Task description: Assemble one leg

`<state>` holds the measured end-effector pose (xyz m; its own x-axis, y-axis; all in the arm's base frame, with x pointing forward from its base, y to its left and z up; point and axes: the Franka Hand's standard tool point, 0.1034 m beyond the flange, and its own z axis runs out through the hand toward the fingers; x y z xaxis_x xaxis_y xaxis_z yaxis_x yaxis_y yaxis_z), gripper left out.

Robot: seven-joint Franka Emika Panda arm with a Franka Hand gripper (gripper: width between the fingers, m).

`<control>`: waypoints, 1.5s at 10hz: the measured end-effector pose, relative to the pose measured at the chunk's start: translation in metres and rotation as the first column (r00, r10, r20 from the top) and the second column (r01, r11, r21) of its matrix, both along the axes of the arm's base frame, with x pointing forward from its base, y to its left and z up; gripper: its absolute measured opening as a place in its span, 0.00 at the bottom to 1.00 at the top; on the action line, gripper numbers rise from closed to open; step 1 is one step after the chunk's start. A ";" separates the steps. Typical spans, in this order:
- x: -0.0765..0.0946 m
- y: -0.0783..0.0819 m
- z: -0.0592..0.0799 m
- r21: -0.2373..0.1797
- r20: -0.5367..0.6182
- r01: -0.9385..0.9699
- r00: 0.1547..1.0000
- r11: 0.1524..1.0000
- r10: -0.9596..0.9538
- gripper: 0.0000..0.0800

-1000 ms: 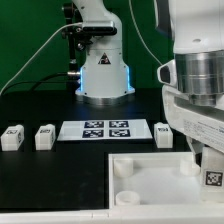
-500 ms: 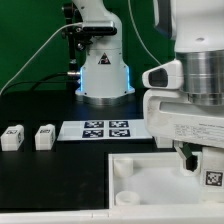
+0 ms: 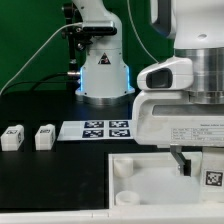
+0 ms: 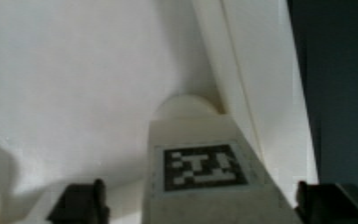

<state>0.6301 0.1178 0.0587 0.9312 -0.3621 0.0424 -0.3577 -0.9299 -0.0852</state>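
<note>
Exterior view: gripper (image 3: pixel 196 166) seen low over large white tray-like part (image 3: pixel 150 172) at exterior view's right; tagged leg (image 3: pixel 212 179) partly seen beside one dark finger (image 3: pixel 181 163), rest cut off by frame edge. Two more legs (image 3: pixel 12 137) (image 3: pixel 44 136) stood on black table (image 3: pixel 40 170), beside marker board (image 3: pixel 95 129).

Wrist view: leg's tagged face shown between fingertips (image 4: pixel 82 201), gaps visible both sides; jaws parted, nothing clamped. Leg's base seated against tray's white surface by raised wall.
</note>
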 end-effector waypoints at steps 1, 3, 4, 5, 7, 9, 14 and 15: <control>0.000 0.000 0.000 0.000 0.000 -0.003 1.000 1.000 0.003 0.50; 0.000 0.001 0.000 0.020 -0.014 0.177 0.984 0.984 -0.176 0.36; 0.000 0.001 0.000 0.024 -0.021 0.251 0.968 0.968 -0.251 0.36; 0.000 0.001 0.000 0.032 -0.030 0.333 0.943 0.942 -0.332 0.36; 0.001 -0.001 0.000 0.056 -0.081 0.639 0.769 0.767 -0.634 0.36; 0.000 0.002 -0.001 0.060 -0.141 0.859 0.512 0.509 -0.847 0.36; 0.002 0.002 -0.001 0.019 -0.211 0.999 -0.041 -0.046 -0.977 0.36; 0.001 0.001 -0.002 0.020 -0.208 0.999 -0.037 -0.042 -0.977 0.36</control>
